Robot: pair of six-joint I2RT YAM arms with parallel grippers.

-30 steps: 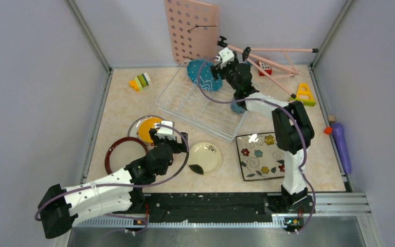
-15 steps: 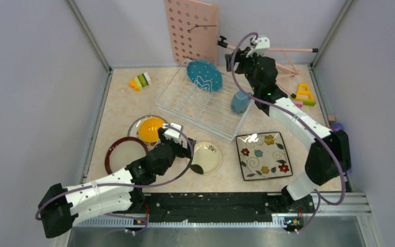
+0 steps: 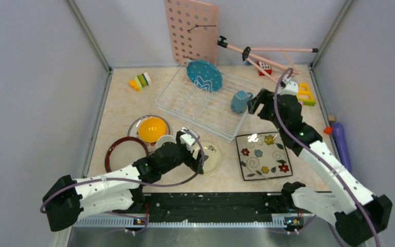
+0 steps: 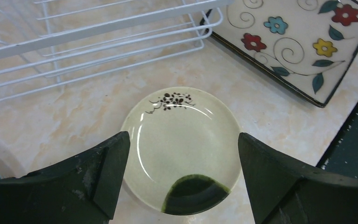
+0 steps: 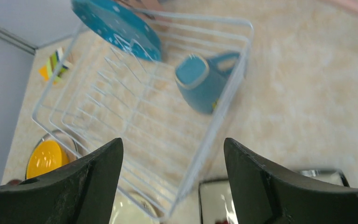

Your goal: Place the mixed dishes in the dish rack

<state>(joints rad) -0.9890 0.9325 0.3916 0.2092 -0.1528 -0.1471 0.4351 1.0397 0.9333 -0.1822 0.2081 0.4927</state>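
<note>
Holds left pincer (image 4: 182, 140) wide above cream plate (image 4: 186, 154) on tabletop (image 4: 74, 121). Holds right pincer (image 5: 172, 144) wide, empty, at 3 o'clock of dish rack (image 3: 185, 105) containing blue cup (image 5: 200, 86), seemingly tilted.

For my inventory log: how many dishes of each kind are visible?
Bowls: 1 (orange bowl)
Plates: 5 (teal dotted plate, square flowered plate, cream plate, red-rimmed plate, plate under that bowl)
Cups: 1 (blue cup)
Total: 7; a pale round thing beside the bowl is unclear.
</note>
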